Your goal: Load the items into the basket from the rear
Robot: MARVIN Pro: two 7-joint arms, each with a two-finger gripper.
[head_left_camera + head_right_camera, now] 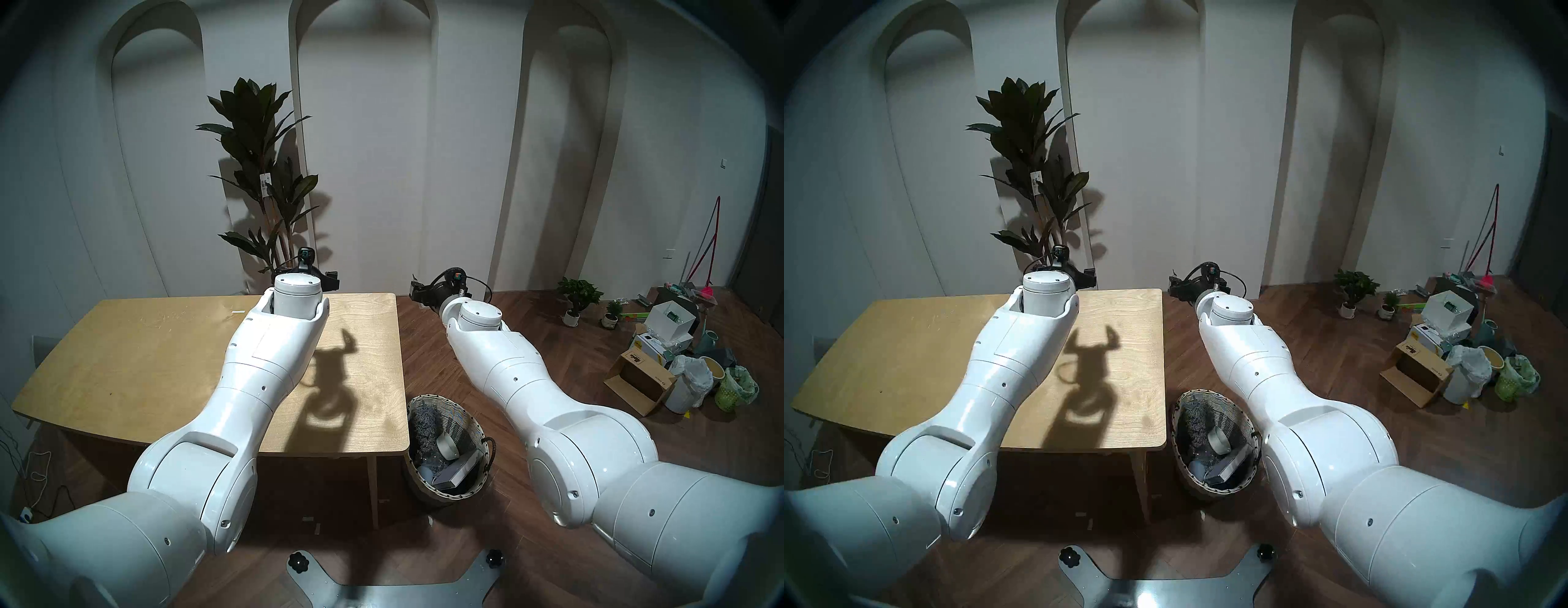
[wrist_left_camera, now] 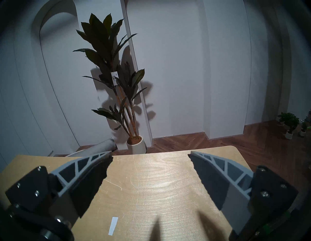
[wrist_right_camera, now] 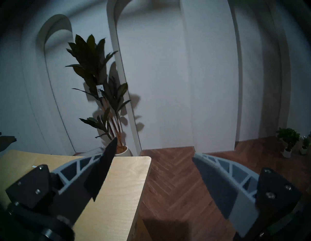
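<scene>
Two end effectors: left end effector [image 2: 149, 156] spread over the desk [image 1: 127, 361]; right end effector [image 3: 154, 151] spread past the desk's right edge, above the floor.
Basket [image 1: 475, 420]: on the floor, at the desk's near right corner.
Bowl [image 1: 446, 445]: tilted inside the basket.
Box [image 1: 460, 469]: slanted inside the basket, just beside the bowl.
Spray bottle: cannot tell.

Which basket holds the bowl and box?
The wicker basket beside the table, holding bowl and box; the green mesh basket sits far right amid clutter.
</scene>
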